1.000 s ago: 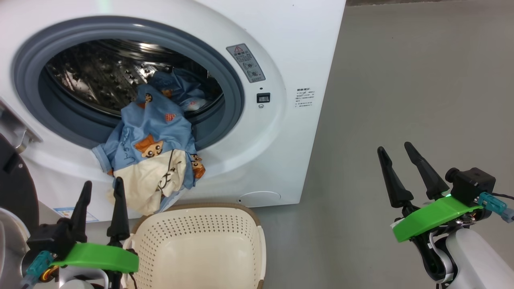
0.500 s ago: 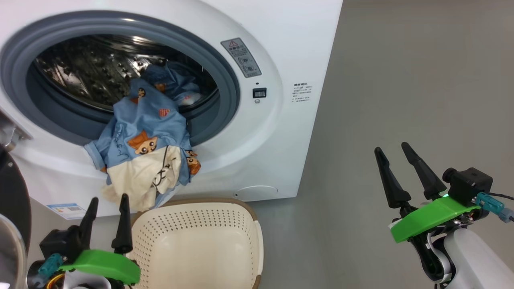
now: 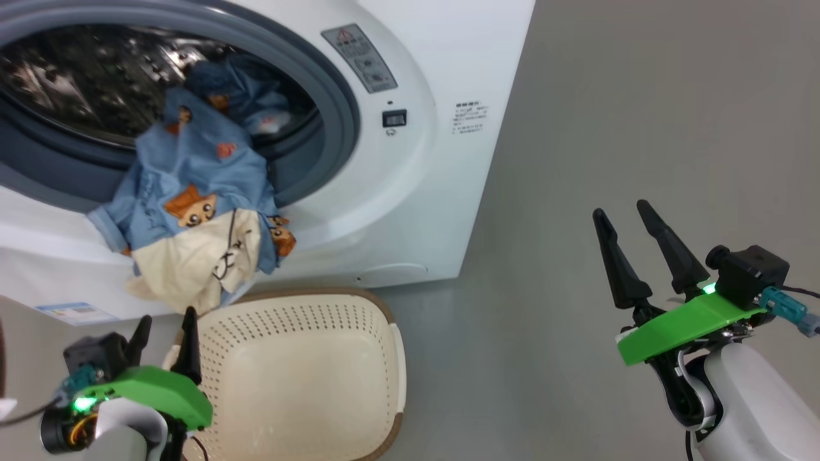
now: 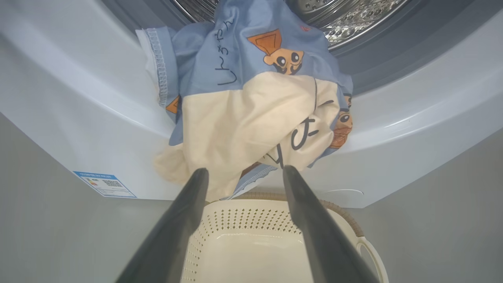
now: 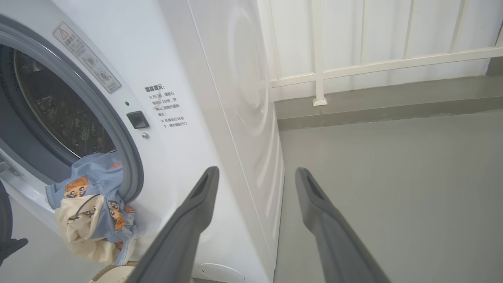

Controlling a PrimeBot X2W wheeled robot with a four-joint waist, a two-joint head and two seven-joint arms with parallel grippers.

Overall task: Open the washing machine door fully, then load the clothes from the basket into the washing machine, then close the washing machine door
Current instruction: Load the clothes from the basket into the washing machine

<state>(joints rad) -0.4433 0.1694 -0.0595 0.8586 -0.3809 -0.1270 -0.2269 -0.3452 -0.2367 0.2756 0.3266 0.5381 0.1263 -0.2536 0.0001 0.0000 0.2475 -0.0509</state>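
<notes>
clothes [image 3: 192, 211] draped out of washing machine [image 3: 410, 192] drum over its grey ring, hanging just above basket [image 3: 307, 333] on floor [image 3: 640, 96], left claw [image 3: 168, 315] apart beside basket rim, right claw [image 3: 620, 208] apart over floor, well right of machine

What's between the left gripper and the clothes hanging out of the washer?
Nothing blocks it: in the left wrist view the open left gripper points straight at the clothes, with the basket rim just below the gap.
</notes>
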